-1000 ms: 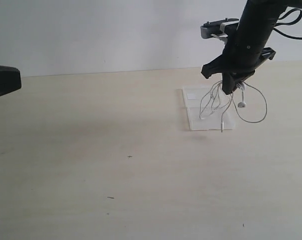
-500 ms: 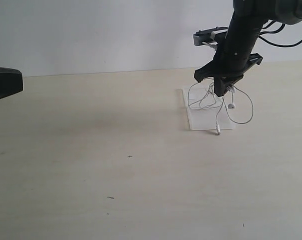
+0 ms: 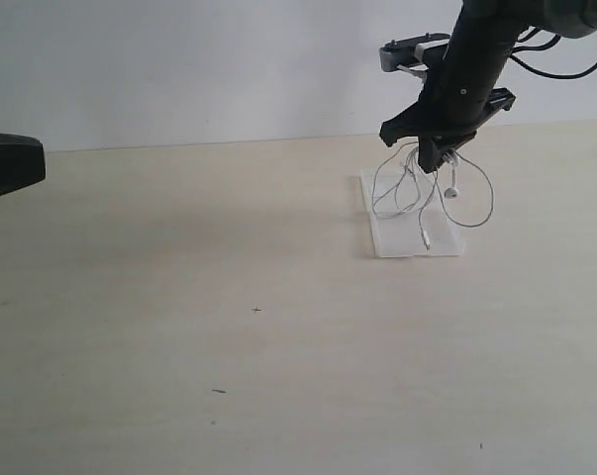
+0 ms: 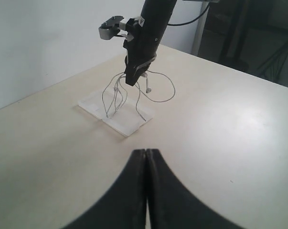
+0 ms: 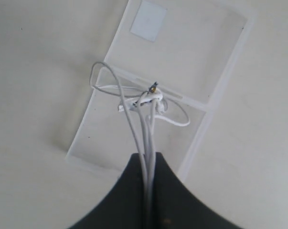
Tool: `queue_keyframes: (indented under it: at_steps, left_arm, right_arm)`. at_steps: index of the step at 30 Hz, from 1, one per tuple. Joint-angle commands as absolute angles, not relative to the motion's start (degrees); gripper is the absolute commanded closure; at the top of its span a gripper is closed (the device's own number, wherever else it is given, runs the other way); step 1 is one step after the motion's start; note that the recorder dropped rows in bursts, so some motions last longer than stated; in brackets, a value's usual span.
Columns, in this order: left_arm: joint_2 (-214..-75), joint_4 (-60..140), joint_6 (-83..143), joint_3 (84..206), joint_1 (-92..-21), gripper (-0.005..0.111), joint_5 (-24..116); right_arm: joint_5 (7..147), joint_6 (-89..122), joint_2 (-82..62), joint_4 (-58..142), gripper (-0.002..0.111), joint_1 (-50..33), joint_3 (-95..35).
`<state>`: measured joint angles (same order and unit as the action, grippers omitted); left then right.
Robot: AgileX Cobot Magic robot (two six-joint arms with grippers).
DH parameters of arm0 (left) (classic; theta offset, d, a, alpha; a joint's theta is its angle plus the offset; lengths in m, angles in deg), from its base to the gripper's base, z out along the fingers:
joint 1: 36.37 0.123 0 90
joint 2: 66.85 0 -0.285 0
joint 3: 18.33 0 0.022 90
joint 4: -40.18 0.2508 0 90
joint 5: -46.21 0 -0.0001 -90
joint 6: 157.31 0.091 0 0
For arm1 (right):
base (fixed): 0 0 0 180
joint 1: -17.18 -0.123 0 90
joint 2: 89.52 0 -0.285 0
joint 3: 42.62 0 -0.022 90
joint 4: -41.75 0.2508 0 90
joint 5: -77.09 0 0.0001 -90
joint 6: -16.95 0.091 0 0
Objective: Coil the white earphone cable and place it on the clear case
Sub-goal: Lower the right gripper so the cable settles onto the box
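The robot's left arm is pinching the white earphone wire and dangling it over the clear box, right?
Not quite: it is the right arm, not the left. The right wrist view shows the right fingers pinching the white earphone cable, which dangles over the clear case. The left fingers are shut on nothing.

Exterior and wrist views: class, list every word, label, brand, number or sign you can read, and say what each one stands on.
No text can be read in any view.
The small flat transparent plastic case carries a pale rectangular sticker, but it looks blank or too blurred to read.
The thin white earphone cable shows no legible marking.
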<state>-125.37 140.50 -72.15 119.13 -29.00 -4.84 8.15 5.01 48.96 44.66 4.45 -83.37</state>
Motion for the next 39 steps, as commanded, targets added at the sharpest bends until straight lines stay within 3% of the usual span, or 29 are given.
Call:
queue_keyframes:
  at_steps: [1, 39]
  left_arm:
    - [-125.3, 140.1, -72.6, 119.0, -29.0, 0.107, -5.0]
    - [-125.3, 140.1, -72.8, 119.0, -29.0, 0.107, -4.8]
  right_arm:
    - [11.1, 4.5, 49.3, 44.2, 0.108, 4.6, -84.0]
    - [16.0, 4.1, 49.9, 48.7, 0.108, 4.6, -84.0]
